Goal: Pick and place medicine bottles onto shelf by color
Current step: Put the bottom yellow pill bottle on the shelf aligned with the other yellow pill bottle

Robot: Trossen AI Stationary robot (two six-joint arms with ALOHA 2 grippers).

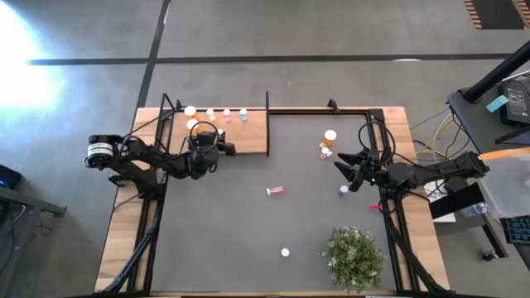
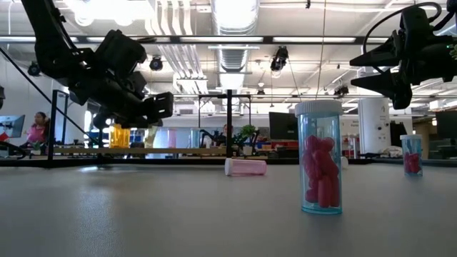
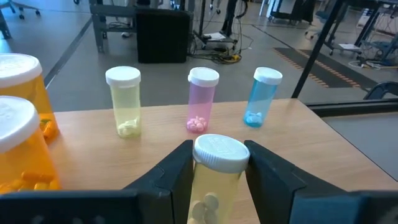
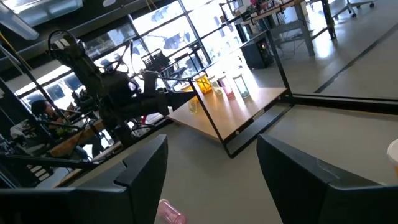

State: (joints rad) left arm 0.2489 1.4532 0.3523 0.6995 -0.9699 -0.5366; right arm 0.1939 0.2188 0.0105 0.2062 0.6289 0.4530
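held bottle: yellow-green bottle (image 3: pixel 214 180), white cap, upright between the left gripper's fingers; over the shelf's near part, in front of the placed row. Can't tell whether its base touches the board.
left gripper: left gripper (image 3: pixel 217 171) closed on both sides of that bottle just under the cap; sits above the shelf in the high view (image 1: pixel 203 139).
shelf: wooden board (image 3: pixel 311 134) at the table's far-left corner, black post (image 1: pixel 267 122) along its right edge.
placed: yellow-green (image 3: pixel 124 102), pink (image 3: pixel 200 99), blue (image 3: pixel 263 96) stand upright in a row at the far edge, apart from each other. Two larger orange bottles (image 3: pixel 18 143) stand at one end of the row, close together.
progress: roughly half done, my read. Five on the shelf, one in hand.
left on mat: pink bottle lying on its side (image 1: pixel 275 191) mid-table; upright blue bottle with pink pills (image 2: pixel 320 157) near the front edge; orange bottles (image 1: pixel 328 144) far right; one small bottle (image 1: pixel 344 190) just beside the right gripper.
next: set the held one next to the matching yellow-green, I'd guess.
right gripper: right gripper (image 1: pixel 346 172) hangs above the right side of the mat, fingers (image 4: pixel 134 171) spread wide, holding nothing.
obstacles: pink bottle is the held one's closest neighbour, tip risk on release. Green plant (image 1: pixel 354 257) at front right, clear of both arms.
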